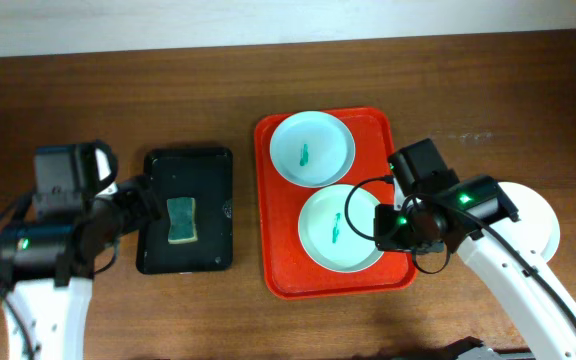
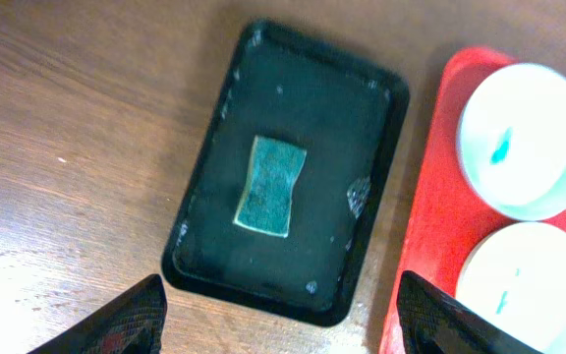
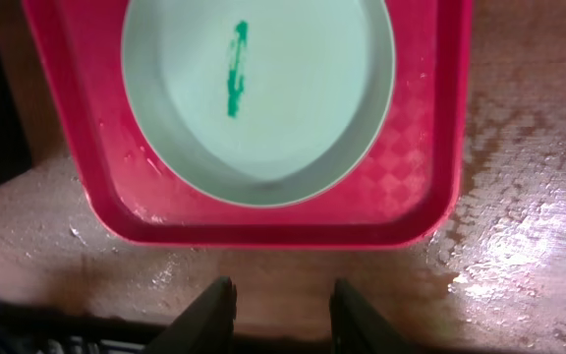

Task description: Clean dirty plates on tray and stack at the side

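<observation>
While the left pincer (image 2: 279, 305) hangs wide and empty over the black rectangular tray (image 2: 312, 108) holding a green sponge (image 2: 270, 185), the right pincer (image 3: 283, 295) stands narrowly parted, gripping nothing, above the wooden desk (image 3: 519, 216) just beside the red-orange rectangular plastic tray (image 3: 77, 147). Round pale blue plate (image 1: 311, 148) and round mint green plate (image 1: 340, 228), both green-smeared at centre, lie on that tray. Round white plate (image 1: 543, 225) sits on the desk, partly under the right arm.

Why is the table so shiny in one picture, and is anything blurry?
Right wrist view: bright glare bleaches the table beside the tray, which reads pinker here than from overhead; the plate is sharp. Left wrist view: slightly soft all over, the sponge fuzzy at its edges, glare on the table at lower left. Overhead view: even light, crisp except for the blurred left arm, no glare.
</observation>
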